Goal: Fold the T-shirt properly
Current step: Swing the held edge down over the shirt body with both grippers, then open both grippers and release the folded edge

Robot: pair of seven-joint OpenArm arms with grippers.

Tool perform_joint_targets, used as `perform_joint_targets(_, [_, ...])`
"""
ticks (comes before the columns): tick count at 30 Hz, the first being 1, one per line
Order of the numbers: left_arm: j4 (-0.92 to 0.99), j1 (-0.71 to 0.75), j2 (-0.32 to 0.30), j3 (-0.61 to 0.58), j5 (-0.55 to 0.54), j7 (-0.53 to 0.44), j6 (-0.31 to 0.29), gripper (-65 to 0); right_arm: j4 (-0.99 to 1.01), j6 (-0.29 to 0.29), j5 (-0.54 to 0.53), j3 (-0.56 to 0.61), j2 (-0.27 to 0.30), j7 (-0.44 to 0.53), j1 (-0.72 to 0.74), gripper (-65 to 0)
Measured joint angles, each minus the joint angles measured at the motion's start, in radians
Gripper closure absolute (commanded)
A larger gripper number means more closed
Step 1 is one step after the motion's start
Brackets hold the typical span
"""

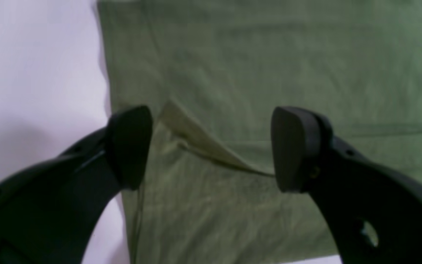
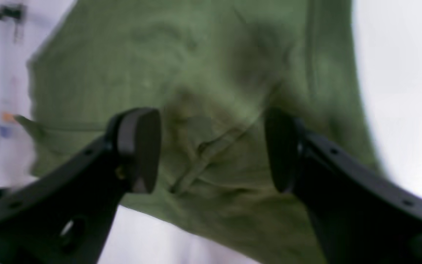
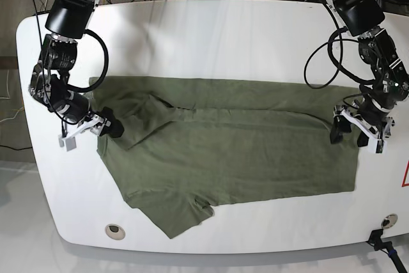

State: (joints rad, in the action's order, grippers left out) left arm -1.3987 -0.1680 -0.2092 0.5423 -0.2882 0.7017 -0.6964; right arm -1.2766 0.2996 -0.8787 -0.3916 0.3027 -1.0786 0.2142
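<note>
Apparently, we're only partway: the T-shirt (image 3: 243,158) lies across the table (image 3: 223,36), one layer folded over, a sleeve (image 3: 176,212) poking out. Our left gripper (image 3: 351,133) and right gripper (image 3: 110,129) gape, gripping nothing; smoothing and further folds remain.

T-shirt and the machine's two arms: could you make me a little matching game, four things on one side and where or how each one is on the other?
1. T-shirt
2. Left gripper
3. Right gripper
4. Table

A. White, under the cloth
B. Open, at the base view's right
C. Olive green, spread with folds
D. Open, at the base view's left

Pairs: 1-C, 2-B, 3-D, 4-A
</note>
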Motion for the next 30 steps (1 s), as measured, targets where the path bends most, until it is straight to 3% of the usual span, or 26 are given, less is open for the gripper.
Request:
perform_joint_targets(4, [-0.001, 0.013, -0.042, 0.003, 0.004, 0.003, 0.0, -48.0, -0.184, 0.004, 0.133, -0.001, 0.031, 0.006, -0.035, -43.2])
perform_joint_targets(10, [-0.135, 0.164, -0.062, -0.004, 0.004, -0.132, -0.002, -48.0, -0.441, 0.02, 0.344, 0.006, 0.041, -0.003, -0.168, -43.4])
perform_joint_targets(14, [-0.189, 0.248, -0.063, -0.005, 0.003, -0.219, 0.0, -48.0, -0.5, 0.098, 0.487, 0.005, 0.028, 0.011, -0.244, -43.4])
perform_joint_targets(17, [-0.194, 0.304, -0.062, -0.004, 0.004, -0.262, -0.001, -48.0, -0.509, 0.14, 0.585, 0.006, 0.002, 0.119, -0.303, -43.4])
perform_joint_targets(20, [-0.196, 0.35, -0.061, -0.005, 0.003, -0.286, -0.001, -48.0, -0.508, 0.174, 0.663, 0.002, -0.023, 0.14, -0.335, -43.4])
perform_joint_targets(24, [-0.196, 0.396, -0.061, -0.005, 0.004, -0.352, 0.0, -48.0, -0.508, 0.2, 0.694, 0.0, -0.028, 0.245, -0.377, -43.4])
perform_joint_targets(30, [-0.196, 0.422, -0.061, -0.002, 0.004, -0.367, 0.0, -48.0, -0.442, 0.204, 0.697, -0.001, -0.029, 0.275, -0.377, -43.4])
